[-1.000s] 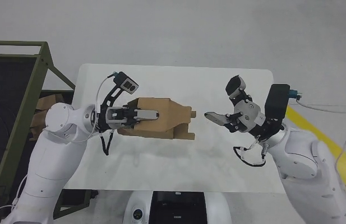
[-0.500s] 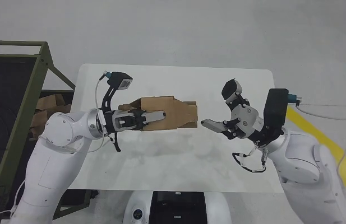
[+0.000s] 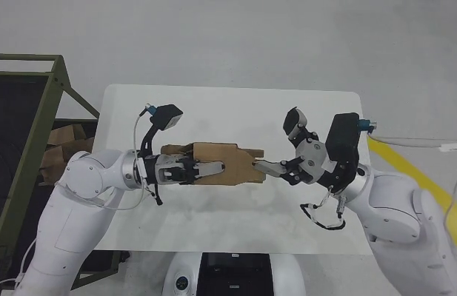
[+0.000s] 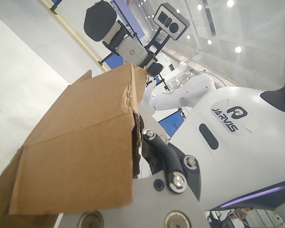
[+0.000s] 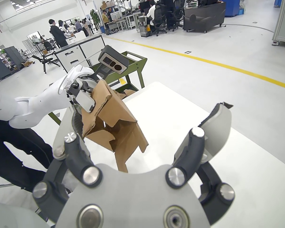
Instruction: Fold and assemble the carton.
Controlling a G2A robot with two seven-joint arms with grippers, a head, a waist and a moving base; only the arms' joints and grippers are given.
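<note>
The carton (image 3: 221,157) hangs over the middle of the white counter (image 3: 213,103), its long axis running side to side between the two arms. Its open, flapped end faces the right gripper (image 3: 274,140). The left gripper (image 3: 195,170) holds the opposite end, jaws clamped on a cardboard wall. The right gripper's jaws are spread wide, and one finger seems to touch the carton's end flap. The carton sits about midway between the counter's far edge and the robot's side. A green frame cart (image 3: 59,74) holding cardboard pieces (image 3: 61,137) stands just beside the counter's left edge.
</note>
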